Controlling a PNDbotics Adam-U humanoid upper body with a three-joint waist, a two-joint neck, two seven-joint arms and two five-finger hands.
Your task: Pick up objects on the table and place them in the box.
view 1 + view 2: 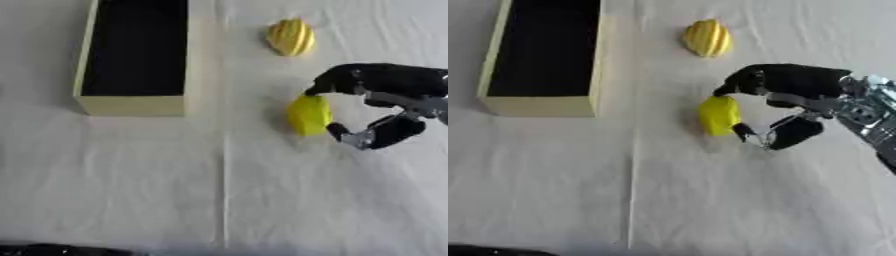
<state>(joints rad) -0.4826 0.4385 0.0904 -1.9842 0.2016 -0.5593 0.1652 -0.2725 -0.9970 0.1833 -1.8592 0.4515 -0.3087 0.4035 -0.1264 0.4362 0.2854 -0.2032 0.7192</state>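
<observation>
A white cloth point(131, 190) covers the whole table. At the far left stands the box point(131, 106), a long pale-yellow tray with a dark inside; I see nothing in it, so by my reckoning the task has barely begun and 2 things are left to move. The right hand point(798, 102) reaches in from the right, its fingers curled round the lemon point(717, 116), which sits on the cloth at the middle and right of the box, well apart from it. A ridged yellow-brown croissant point(290, 37) lies beyond the lemon, untouched. Nothing stands between lemon and box; only the near wall must be cleared. A dark shape, perhaps the left hand point(52, 249), shows at the near left edge; its fingers I cannot tell.
</observation>
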